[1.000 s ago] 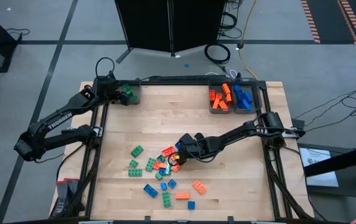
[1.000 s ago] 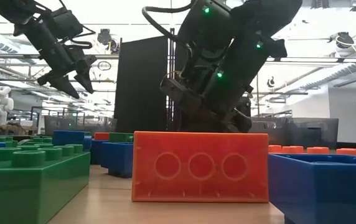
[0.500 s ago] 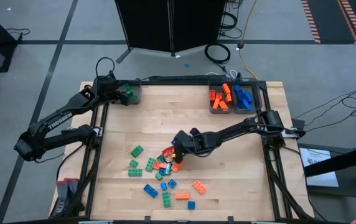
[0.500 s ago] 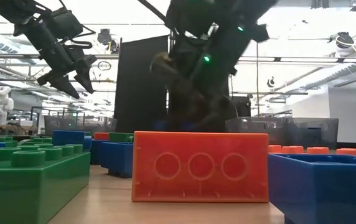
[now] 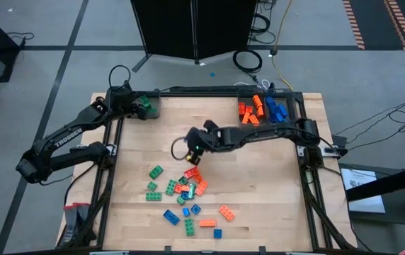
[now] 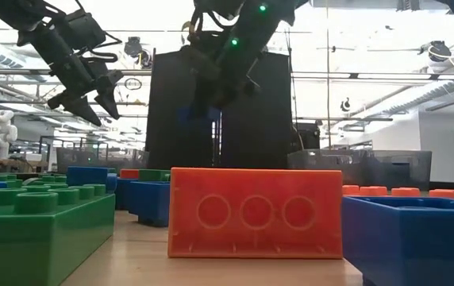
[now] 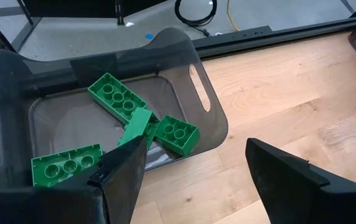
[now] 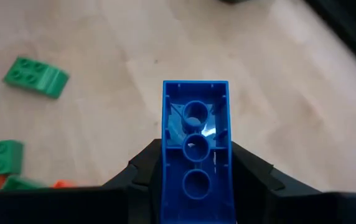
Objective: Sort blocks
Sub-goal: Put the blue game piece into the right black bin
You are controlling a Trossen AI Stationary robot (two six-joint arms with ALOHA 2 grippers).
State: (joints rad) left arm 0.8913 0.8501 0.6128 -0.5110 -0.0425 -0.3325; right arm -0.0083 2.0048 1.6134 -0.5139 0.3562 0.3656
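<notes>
The step in hand looks like the carry: the right claw (image 8: 193,186) is clamped on a blue brick (image 8: 195,155), which stands up lengthwise between its fingers, hollow underside to the wrist camera. In the high view this claw (image 5: 194,147) is above mid-bench, clear of the loose pile (image 5: 187,190). Next it probably needs to swing to the blue bin (image 5: 279,112) at the far right corner and let go; the brick itself is hard to pick out from above. The left claw (image 7: 193,165) waits, wide and empty, at the green bin (image 7: 212,127).
</notes>
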